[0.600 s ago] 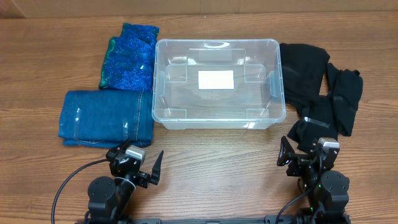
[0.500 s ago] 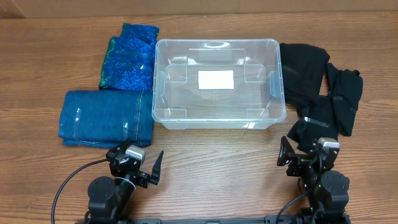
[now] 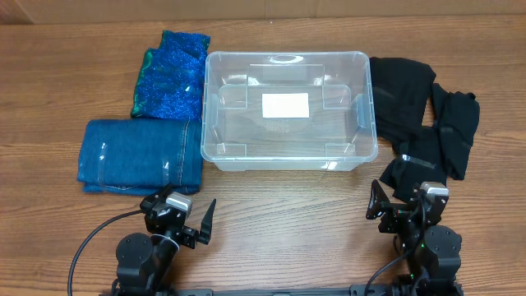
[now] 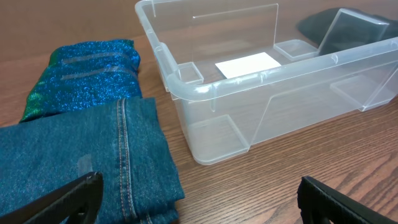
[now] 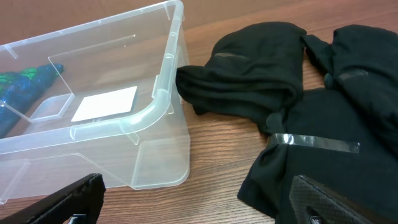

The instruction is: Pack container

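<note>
jeans (image 4: 74,162): cut off by the left and bottom edges, left wrist view
tub (image 4: 261,76): right end out of that view; left end out of the right wrist view
black clothes (image 5: 323,124): run off the right and bottom edges, right wrist view
label (image 3: 285,105): any print too small to read
left hand (image 4: 199,202): only fingertips show
right hand (image 5: 199,199): only fingertips show

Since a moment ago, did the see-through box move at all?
No. The box sits exactly where it was, between the jeans and the black clothes.
</note>
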Robot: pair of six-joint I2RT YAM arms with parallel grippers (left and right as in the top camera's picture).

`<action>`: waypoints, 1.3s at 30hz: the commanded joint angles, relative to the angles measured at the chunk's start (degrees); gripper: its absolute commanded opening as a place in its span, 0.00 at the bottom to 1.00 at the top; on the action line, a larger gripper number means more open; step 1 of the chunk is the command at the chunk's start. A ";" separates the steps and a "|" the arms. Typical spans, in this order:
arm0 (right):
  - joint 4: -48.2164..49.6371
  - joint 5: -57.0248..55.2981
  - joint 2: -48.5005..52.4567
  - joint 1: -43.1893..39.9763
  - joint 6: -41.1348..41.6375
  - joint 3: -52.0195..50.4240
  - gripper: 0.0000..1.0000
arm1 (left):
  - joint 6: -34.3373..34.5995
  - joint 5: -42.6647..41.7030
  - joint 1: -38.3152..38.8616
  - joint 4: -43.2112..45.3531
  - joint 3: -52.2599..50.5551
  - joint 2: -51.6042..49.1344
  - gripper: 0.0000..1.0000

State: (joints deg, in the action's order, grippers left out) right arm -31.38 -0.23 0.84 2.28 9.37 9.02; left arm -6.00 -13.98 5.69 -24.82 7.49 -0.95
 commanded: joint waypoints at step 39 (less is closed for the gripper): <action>4.35 15.26 0.37 -0.22 3.08 7.65 1.00 | 0.42 -0.63 0.37 0.22 -0.35 0.59 1.00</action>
State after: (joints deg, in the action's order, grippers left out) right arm -26.79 13.69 0.86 2.28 11.99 9.91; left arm -5.98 -13.98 5.69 -24.82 7.49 -0.95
